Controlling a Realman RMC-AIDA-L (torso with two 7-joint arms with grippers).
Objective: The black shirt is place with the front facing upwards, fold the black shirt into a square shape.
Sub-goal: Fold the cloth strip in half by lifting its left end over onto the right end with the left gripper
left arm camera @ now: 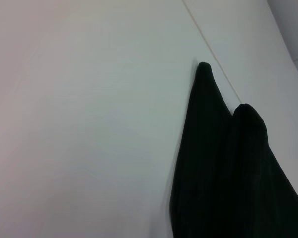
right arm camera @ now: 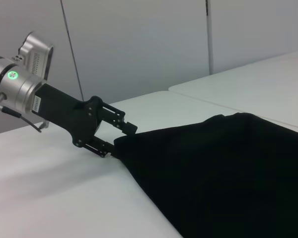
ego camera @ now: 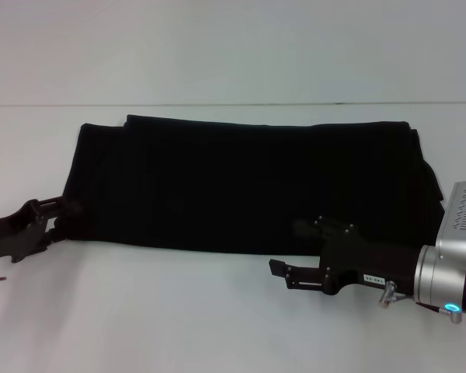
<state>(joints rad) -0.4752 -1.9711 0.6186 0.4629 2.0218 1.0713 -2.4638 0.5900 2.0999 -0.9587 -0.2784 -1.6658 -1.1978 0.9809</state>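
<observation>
The plain black cloth shirt lies folded into a broad band on the white desk. Its long axis runs across the desk from the robot's left to its right. The print and neck label do not show; only plain black cloth faces up.

Edges: the far edge of the shirt lies near the seam line in the desk surface, roughly parallel to it. The near edge is fairly straight. The right end bulges slightly, with loose folds. In the left wrist view two rounded cloth corners rise side by side.

Open room: bare desk lies before the near edge, beyond the far edge, and past both ends of the shirt.

The black left gripper sits at the shirt's near left corner. In the right wrist view its fingers touch the cloth corner; I cannot tell whether they clamp it.

The black right gripper, on a silver wrist, sits just off the near edge toward the right end. Its fingers stand apart and hold nothing.
</observation>
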